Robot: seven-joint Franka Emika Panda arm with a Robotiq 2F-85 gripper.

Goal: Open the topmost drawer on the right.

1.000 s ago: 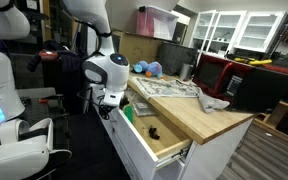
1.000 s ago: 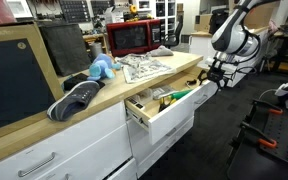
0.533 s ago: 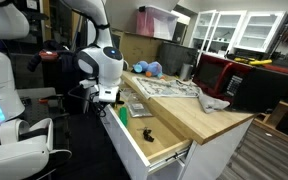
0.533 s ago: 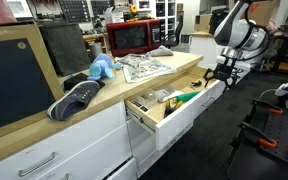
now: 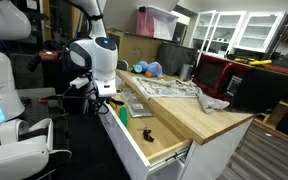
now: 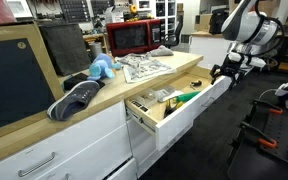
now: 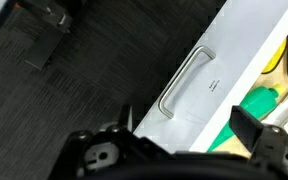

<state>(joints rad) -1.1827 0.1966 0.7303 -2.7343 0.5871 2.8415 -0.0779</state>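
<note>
Shows the topmost drawer [image 6: 189, 112] pulled far out of the white cabinet, beneath a wooden countertop [image 5: 209, 118]. Reveals in the wrist view its white front panel with a slim bar handle [image 7: 184, 82] running across it. Holds a green object [image 7: 249, 105] and something yellow inside near the front, plus a small dark item [image 5: 149, 133] further back, too small to identify.

Places the gripper [image 7: 184, 122] just off the drawer front, fingers [image 7: 254, 135] spread wide with nothing between them. Appears clear of the handle, though hard to tell for certain from this angle. Hangs beside the drawer's outer end in both exterior views.

Carries on the countertop a spread newspaper [image 5: 164, 88], a blue soft toy [image 6: 102, 68], a grey shoe [image 6: 76, 98] and a red microwave [image 6: 134, 37], with the newspaper and shoe near the front edge.
</note>
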